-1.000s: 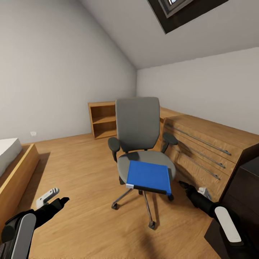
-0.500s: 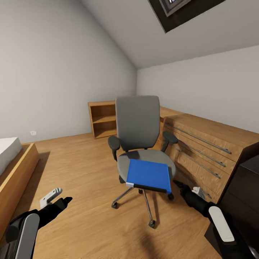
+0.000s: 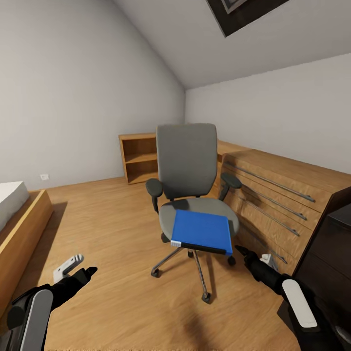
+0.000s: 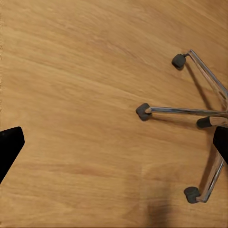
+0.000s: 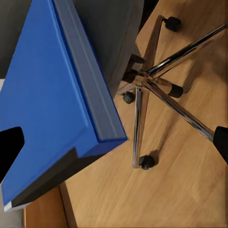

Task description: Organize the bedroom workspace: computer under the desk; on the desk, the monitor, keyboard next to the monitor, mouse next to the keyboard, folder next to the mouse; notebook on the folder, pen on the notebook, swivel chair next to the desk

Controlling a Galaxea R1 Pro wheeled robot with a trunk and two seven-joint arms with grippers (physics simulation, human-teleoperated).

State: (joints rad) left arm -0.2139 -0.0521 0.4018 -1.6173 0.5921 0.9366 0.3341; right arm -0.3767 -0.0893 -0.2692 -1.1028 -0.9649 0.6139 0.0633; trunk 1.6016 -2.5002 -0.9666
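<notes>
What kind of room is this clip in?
Probably an attic bedroom: sloped ceiling with a skylight, a bed corner, a wooden dresser, and a swivel chair holding a blue folder.

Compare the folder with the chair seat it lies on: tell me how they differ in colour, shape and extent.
Colour: the folder is bright blue with a black spine edge, while the seat of the swivel chair is grey padding. Shape: the folder is a flat, sharp-cornered rectangle; the seat is rounded. Extent: the folder's near edge overhangs the seat's front, while bare seat shows behind and beside it. Both lie roughly level, the folder resting on the seat.
</notes>
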